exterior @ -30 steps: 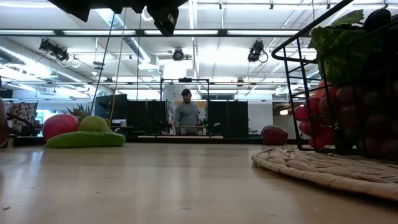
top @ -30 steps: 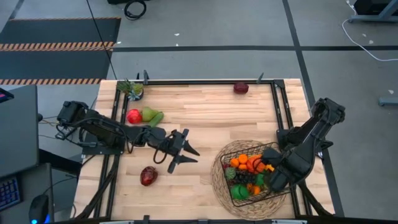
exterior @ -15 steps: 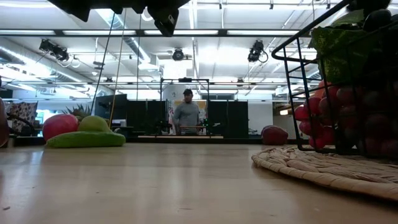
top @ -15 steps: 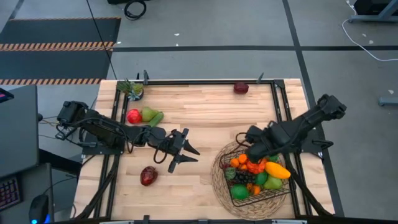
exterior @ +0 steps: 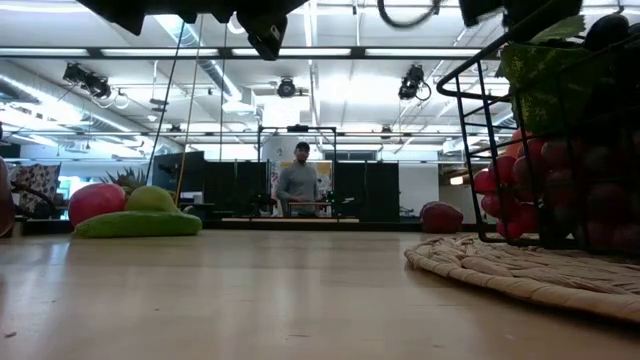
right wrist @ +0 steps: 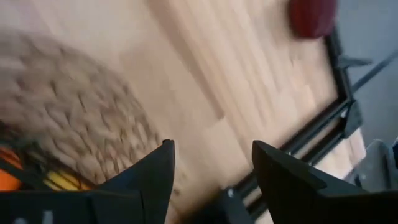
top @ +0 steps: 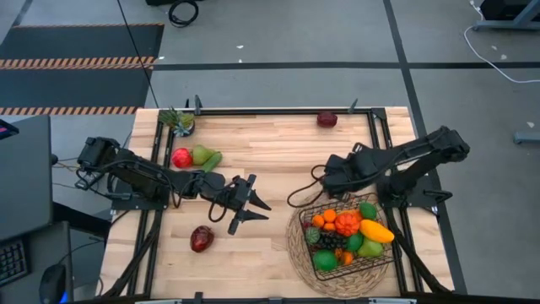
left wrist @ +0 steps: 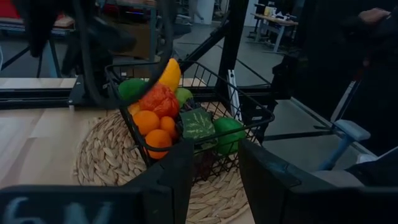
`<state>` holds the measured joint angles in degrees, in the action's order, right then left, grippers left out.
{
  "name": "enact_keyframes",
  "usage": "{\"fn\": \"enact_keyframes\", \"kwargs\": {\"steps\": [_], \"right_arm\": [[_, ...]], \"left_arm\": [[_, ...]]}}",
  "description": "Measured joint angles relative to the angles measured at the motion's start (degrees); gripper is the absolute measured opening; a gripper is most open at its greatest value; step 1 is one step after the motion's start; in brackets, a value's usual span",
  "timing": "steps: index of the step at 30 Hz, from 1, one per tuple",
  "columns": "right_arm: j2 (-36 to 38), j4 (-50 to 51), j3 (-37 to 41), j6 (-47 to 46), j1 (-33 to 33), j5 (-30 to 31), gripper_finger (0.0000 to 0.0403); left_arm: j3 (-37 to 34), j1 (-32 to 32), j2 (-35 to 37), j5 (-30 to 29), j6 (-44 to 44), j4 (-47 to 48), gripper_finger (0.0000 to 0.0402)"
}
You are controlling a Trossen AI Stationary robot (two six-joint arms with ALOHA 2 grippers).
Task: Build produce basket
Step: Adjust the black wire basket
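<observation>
Basket point(top: 349, 239): on round woven mat point(top: 297, 245), bench point(top: 278, 160) near-right corner, your produce point(top: 348, 224) piled inside. Right end effector point(top: 331, 175): above bench just beyond basket, fingers parted, nothing betw. them (dark red fruit point(top: 326, 119) lies at far edge). Left end effector point(top: 253, 211): mid-bench, fingers apart, empty.
</observation>
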<state>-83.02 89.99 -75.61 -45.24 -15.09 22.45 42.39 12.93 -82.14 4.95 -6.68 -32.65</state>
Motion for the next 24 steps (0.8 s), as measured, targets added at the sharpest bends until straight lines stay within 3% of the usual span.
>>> {"fn": "enact_keyframes", "kwargs": {"steps": [5,12,16,24], "right_arm": [[0.0,0.0,5.9,3.5,0.2,-5.7,0.0167],[0.0,0.0,10.7,4.9,-1.0,-6.3,0.0058],[0.0,0.0,12.3,6.6,-1.0,-11.9,0.0012],[0.2,0.2,16.5,4.4,-2.0,-21.4,0.0025]], "left_arm": [[0.0,0.0,0.0,0.0,0.0,0.3,0.0132],[0.0,0.0,0.0,0.0,0.4,0.3,0.0132],[0.0,0.0,0.0,0.0,0.4,0.3,0.0132],[0.0,0.0,0.0,0.0,0.4,1.2,0.0132]]}}
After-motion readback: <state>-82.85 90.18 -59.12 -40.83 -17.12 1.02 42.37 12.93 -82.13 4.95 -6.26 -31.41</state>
